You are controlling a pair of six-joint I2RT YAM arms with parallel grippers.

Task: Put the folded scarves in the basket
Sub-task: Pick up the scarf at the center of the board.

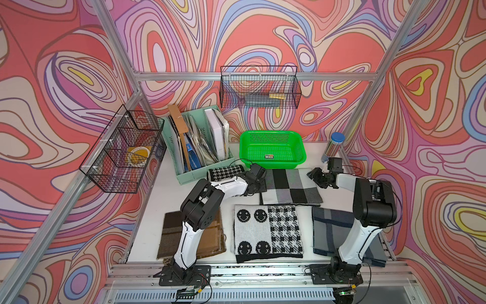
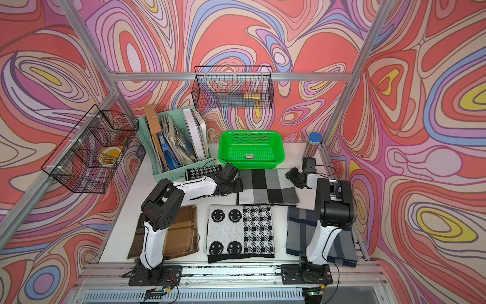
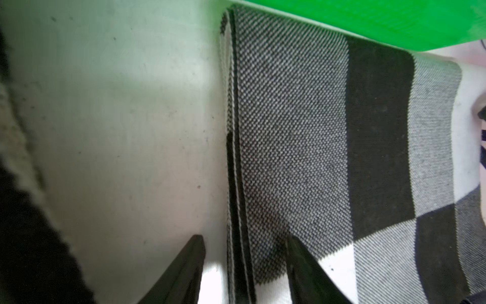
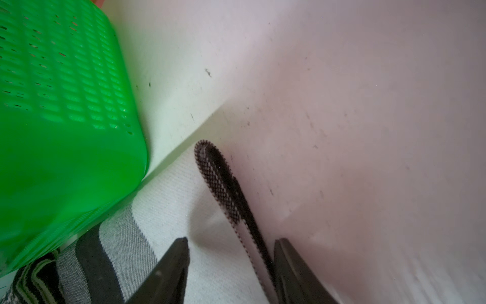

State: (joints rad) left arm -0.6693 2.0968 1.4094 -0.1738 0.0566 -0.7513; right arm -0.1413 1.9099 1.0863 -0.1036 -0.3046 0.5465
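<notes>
The folded scarf (image 1: pixel 289 187) (image 2: pixel 265 184), checked in grey, black and white, lies flat on the white table just in front of the bright green basket (image 1: pixel 276 164) (image 2: pixel 252 164). My left gripper (image 1: pixel 259 185) (image 3: pixel 244 237) is at the scarf's left edge. Its jaws are open and straddle the layered edge (image 3: pixel 236 158), one finger over the table and one over the cloth. At the right edge my right gripper (image 1: pixel 314 175) (image 4: pixel 232 240) is also open astride the scarf's edge (image 4: pixel 168 200). The basket wall (image 4: pixel 65 131) (image 3: pixel 368 21) is close by. Only a small label lies in the basket.
Other folded scarves lie nearer the front: smiley-patterned (image 1: pixel 267 233), brown (image 1: pixel 210 237), blue-grey plaid (image 1: pixel 334 226), plus a houndstooth one (image 1: pixel 226 171) under the left arm. A mint file organiser (image 1: pixel 197 147) stands left of the basket. Black wire baskets (image 1: pixel 123 150) (image 1: pixel 259 86) hang on the frame. A blue-capped tube (image 1: pixel 332 147) stands at the back right.
</notes>
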